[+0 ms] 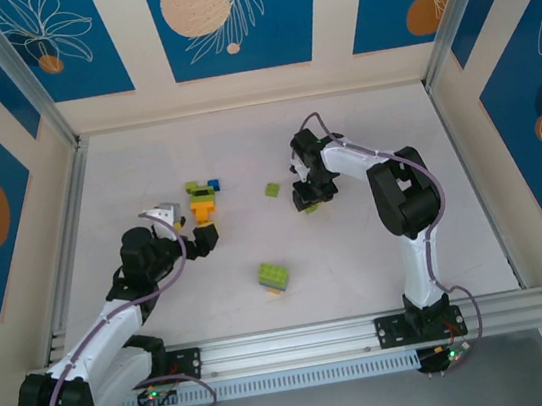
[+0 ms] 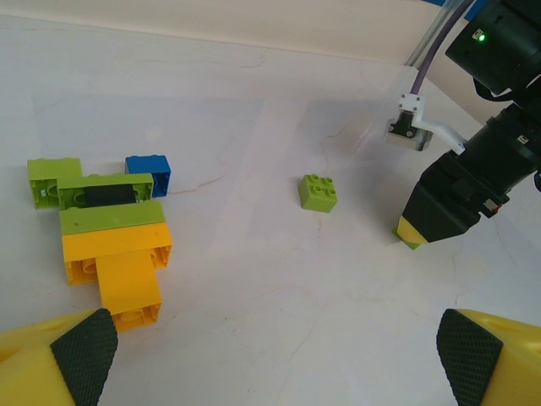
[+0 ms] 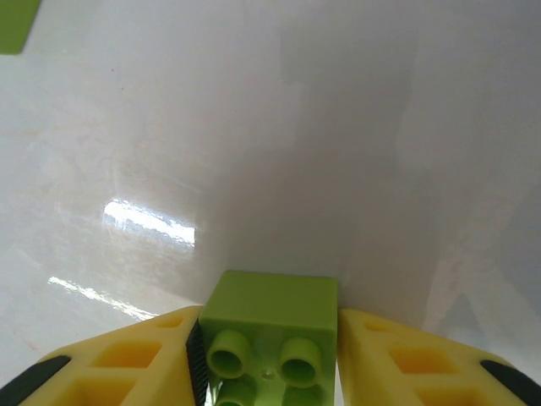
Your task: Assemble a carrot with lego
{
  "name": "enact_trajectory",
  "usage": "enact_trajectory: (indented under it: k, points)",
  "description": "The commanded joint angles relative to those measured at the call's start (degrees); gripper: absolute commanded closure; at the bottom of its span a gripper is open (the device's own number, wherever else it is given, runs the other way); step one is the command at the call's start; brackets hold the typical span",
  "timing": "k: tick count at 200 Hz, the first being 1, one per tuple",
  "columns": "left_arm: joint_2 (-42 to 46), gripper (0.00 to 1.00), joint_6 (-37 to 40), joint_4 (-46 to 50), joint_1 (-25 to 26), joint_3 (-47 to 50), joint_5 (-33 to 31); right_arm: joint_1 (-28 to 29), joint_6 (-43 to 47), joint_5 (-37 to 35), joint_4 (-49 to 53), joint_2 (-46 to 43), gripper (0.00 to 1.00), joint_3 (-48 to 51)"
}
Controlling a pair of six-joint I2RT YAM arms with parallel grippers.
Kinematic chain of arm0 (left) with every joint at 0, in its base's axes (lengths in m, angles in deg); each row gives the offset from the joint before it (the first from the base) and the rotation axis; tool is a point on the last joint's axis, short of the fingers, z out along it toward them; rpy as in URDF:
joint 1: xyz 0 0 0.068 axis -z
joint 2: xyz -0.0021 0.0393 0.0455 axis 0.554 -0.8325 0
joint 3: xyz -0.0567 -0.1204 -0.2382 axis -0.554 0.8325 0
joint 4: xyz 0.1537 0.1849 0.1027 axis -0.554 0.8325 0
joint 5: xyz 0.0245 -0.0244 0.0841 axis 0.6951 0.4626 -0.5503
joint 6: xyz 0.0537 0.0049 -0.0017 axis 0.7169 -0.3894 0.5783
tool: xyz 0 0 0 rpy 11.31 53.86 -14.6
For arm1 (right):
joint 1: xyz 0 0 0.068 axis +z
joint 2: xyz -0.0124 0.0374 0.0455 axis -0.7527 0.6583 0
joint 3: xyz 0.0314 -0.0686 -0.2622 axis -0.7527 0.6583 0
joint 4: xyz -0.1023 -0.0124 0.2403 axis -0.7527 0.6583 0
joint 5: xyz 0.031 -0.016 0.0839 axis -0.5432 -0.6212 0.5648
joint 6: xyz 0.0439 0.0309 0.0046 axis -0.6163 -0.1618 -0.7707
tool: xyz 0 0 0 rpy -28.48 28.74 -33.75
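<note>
- The right gripper point(image 3: 269, 365) is clamped on a lime brick point(image 3: 269, 306), low over the table point(image 2: 254, 101) and well apart from the half-built carrot point(image 2: 118, 258).
- Much of the brick is left past the fingertips, so it could be twisted or dropped in transit.
- The left gripper point(image 2: 275, 359) is held wide apart beside the carrot, which is unbraced. It could be shoved aside when the brick is pressed on.

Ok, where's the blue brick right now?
In the top view, the blue brick sits left of centre, right of the lime bricks at the orange bricks' far end.
</note>
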Motion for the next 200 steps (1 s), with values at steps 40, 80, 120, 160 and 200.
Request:
enact_trajectory:
  k: [40, 80, 120, 160, 200]
  points:
    - [-0.36, 0.0, 1.39, -0.92, 1.24, -2.06, 1.92, -0.52, 0.74, 2.34, 0.16, -2.64, 0.65, 0.87]
    - [-1.11, 0.0, 2.34, -6.97, 4.73, -1.64, 11.86, -0.43, 0.53, 3.49, 1.72, -6.86, 0.66, 1.89]
    - [-3.81, 0.0, 8.33, -7.6, 15.58, -3.68, 19.13, -0.21, 0.01, 3.1, 3.78, -14.34, 0.66, 6.43]
    - [-3.86, 0.0, 9.44, -10.91, 18.63, -3.12, 30.58, 0.01, -0.78, 3.17, 4.31, -22.27, 0.66, 12.61]
    - [-3.18, 0.0, 14.85, -7.81, 23.53, -2.52, 30.97, 0.52, -1.38, 3.53, 4.52, -27.88, 0.66, 17.27]
